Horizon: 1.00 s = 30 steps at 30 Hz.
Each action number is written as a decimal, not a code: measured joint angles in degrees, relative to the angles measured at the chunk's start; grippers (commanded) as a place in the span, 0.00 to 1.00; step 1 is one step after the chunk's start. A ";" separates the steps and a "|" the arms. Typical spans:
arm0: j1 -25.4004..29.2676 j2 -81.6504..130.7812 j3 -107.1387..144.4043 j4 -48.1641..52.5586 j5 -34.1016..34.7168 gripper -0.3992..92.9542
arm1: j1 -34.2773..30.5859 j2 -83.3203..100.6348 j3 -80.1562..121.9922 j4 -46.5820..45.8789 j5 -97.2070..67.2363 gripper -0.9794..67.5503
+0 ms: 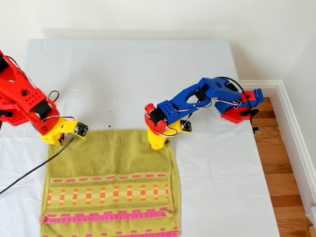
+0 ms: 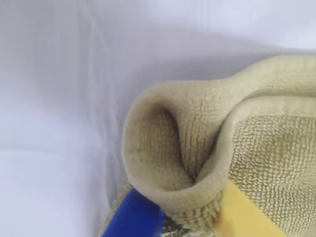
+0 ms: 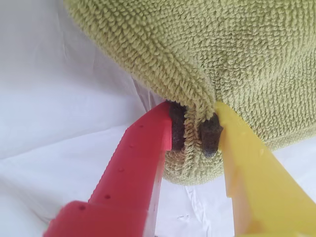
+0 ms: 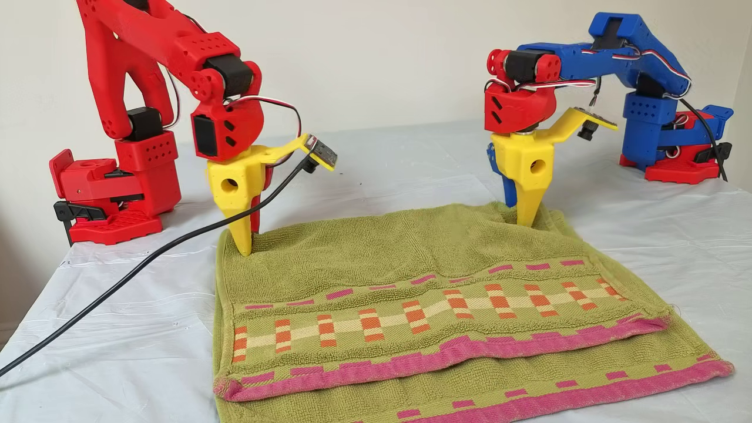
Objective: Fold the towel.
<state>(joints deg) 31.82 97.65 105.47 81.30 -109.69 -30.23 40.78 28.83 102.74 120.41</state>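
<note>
Yellow-green towel [image 4: 411, 282] folded once on white-sheeted worktop [image 4: 646, 247], far fold toward the arms. First hand [image 4: 517, 214] and second hand [image 3: 195, 131] each clenched on a far corner. Best lifted level, together, cloth kept taut.

A white sheet [image 1: 123, 74] covers the table, creased and wrinkled, most of all toward its edges (the other view shows the folds best). A few small dark specks dot it near the middle of the exterior view. At the exterior view's right, a wooden floor [image 1: 284, 173] of reddish-brown boards runs beside the table, bordered by a white baseboard [image 1: 289, 106]. A plain pale wall [image 4: 382, 59] stands behind the table in the other view.
</note>
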 measured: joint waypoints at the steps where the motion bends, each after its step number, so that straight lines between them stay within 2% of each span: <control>1: -1.05 -1.05 -1.41 1.41 1.67 0.02 | 0.26 1.93 3.25 0.00 0.18 0.02; 8: -8.00 -2.99 -7.91 11.60 10.55 0.02 | 4.83 14.94 22.59 0.00 -1.85 0.02; 20: -18.81 3.96 -6.15 16.35 24.79 0.02 | 15.91 32.34 40.08 -0.09 -10.99 0.02; 24: -24.70 7.82 -6.42 20.65 30.85 0.02 | 18.98 39.29 44.30 -0.09 -13.45 0.02; 30: -24.43 11.69 -12.48 29.09 35.24 0.02 | 18.02 45.53 45.18 -0.09 -14.06 0.02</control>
<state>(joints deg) 7.38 109.34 92.99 110.39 -74.44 -12.22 86.31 74.00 102.66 106.35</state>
